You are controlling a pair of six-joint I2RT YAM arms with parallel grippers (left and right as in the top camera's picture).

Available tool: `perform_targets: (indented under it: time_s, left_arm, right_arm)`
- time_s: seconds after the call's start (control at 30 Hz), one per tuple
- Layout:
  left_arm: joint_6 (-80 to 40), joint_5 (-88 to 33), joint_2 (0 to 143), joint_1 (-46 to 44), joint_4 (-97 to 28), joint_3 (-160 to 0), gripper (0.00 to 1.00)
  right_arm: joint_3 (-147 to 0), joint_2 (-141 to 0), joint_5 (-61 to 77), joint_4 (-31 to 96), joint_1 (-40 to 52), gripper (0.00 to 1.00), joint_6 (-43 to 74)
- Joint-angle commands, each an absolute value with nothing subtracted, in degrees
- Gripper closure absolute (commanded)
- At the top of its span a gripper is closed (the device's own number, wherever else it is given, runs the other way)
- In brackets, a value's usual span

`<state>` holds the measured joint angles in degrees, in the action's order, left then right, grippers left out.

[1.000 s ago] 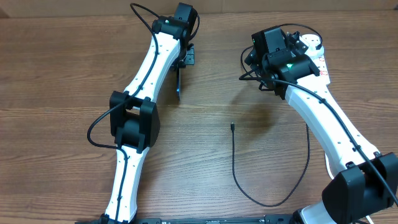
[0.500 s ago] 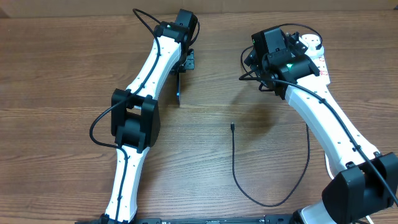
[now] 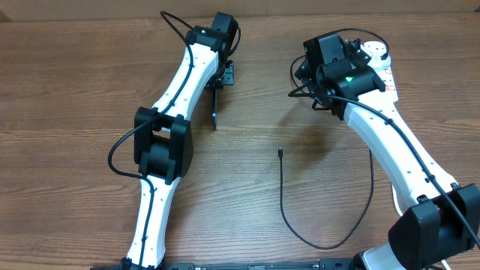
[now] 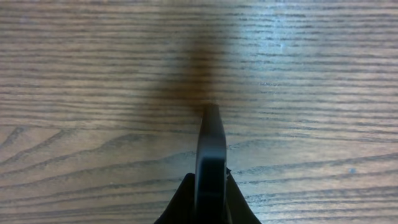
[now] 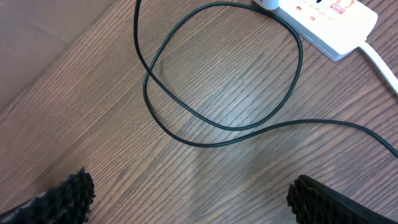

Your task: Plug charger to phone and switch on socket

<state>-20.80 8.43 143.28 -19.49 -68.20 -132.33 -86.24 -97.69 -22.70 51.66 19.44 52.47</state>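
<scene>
Left gripper (image 4: 210, 208) pinching phone (image 4: 211, 146), edge-up, lengthwise ahead

Print on the socket (image 5: 339, 31) is illegible.

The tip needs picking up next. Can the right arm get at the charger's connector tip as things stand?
Probably yes: the connector tip lies alone, nothing over or against it, and the right gripper, jaws open and empty, hangs close by.

Bright even light, soft shadows, phone (image 4: 210, 155) perhaps slightly blurred.
</scene>
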Motion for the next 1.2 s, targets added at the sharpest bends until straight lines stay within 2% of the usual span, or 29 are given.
perform_targets:
  time_s: [0.0,0.27,0.43,0.6,0.83,0.9,1.03,1.17]
  left_arm:
    - [-20.60,8.99,143.17,-19.53,-66.94,-131.22,0.96]
    - [-20.58,8.99,143.17,-19.51,-65.52,-128.70,0.95]
    - [-20.58,8.99,143.17,-19.51,-65.82,-128.73,0.79]
    - [-20.58,8.93,143.17,-19.53,-67.00,-128.73,0.81]
    - [-20.58,8.73,143.17,-19.53,-68.99,-128.73,0.94]
    - [-20.58,7.62,143.17,-19.53,-69.21,-128.73,0.93]
    - [-20.58,5.67,143.17,-19.53,-70.06,-128.73,0.84]
    - [-20.56,5.67,143.17,-19.53,-72.01,-128.73,0.80]
  right_arm:
    - [-85.89,-98.08,-22.85,51.57,19.16,0.00,52.03]
    - [-85.89,-98.08,-22.85,51.59,19.16,0.00,52.03]
    - [-85.89,-98.08,-22.83,51.59,19.16,0.00,52.03]
    - [-85.89,-98.08,-22.83,51.59,19.16,0.00,52.03]
    - [-85.89,-98.08,-22.85,51.55,19.16,0.00,52.03]
    - [-85.89,-98.08,-22.85,51.55,19.16,0.00,52.03]
    - [-85.89,-98.08,-22.83,51.57,19.16,0.00,52.03]
    - [-85.89,-98.08,-22.83,51.55,19.16,0.00,52.01]
